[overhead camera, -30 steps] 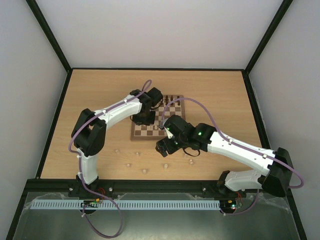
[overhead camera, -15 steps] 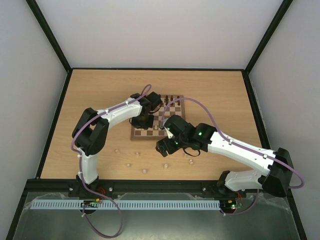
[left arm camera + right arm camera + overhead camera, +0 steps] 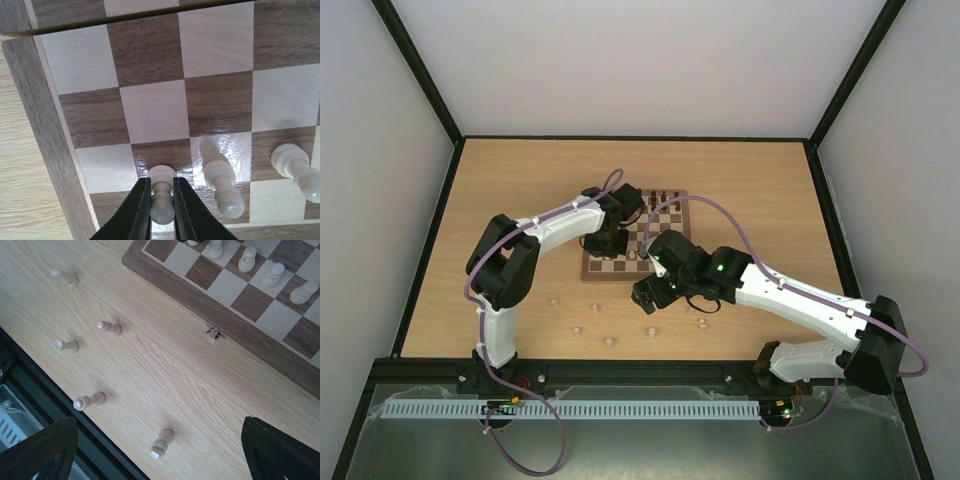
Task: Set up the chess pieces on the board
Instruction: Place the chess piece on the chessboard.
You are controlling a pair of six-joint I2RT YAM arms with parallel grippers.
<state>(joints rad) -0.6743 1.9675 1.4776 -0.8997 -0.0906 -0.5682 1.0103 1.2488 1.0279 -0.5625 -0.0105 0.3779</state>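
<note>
In the left wrist view my left gripper [image 3: 161,184] is shut on a pale pawn [image 3: 162,207], upright, with its base low over a dark square near the left edge of the board [image 3: 45,100]. Two more pale pawns [image 3: 222,185] stand on squares to its right. In the top view this gripper [image 3: 610,246] is over the board's [image 3: 670,222] near-left part. My right gripper [image 3: 159,426] hangs open above the bare table, over a loose pale piece [image 3: 161,442]. More loose pale pieces [image 3: 89,401] stand left of it.
Dark pieces [image 3: 665,195] line the board's far edge. Several pale pawns [image 3: 273,275] stand in a row near the board's front, behind the latch [image 3: 214,332]. Loose pale pieces [image 3: 577,329] dot the table in front of the board. The black table rim [image 3: 30,385] runs close by.
My left arm has shifted slightly toward the board's near edge, still holding the pawn. The right arm has stayed where it was.
</note>
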